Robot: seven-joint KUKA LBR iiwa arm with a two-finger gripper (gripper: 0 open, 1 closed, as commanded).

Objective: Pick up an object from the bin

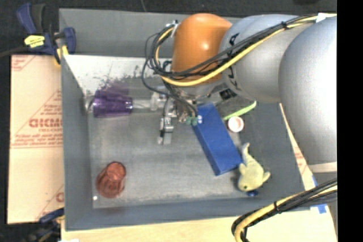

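We make out some black letters on the silver casing of the arm (272, 59), just beside its orange cover (195, 39). One looks like a capital "A", and we cannot tell what the others are. On the things lying in the bin (142, 161) we find no lettering we can read.

Arm (283, 59): silver-grey, enters from view's right, extends leftward. Wrist: orange cover (198, 42) on top, yellow & blk cables (170, 68) looped round it. Gripper (165, 132): hangs below cover, pts downward, approx mid-view.
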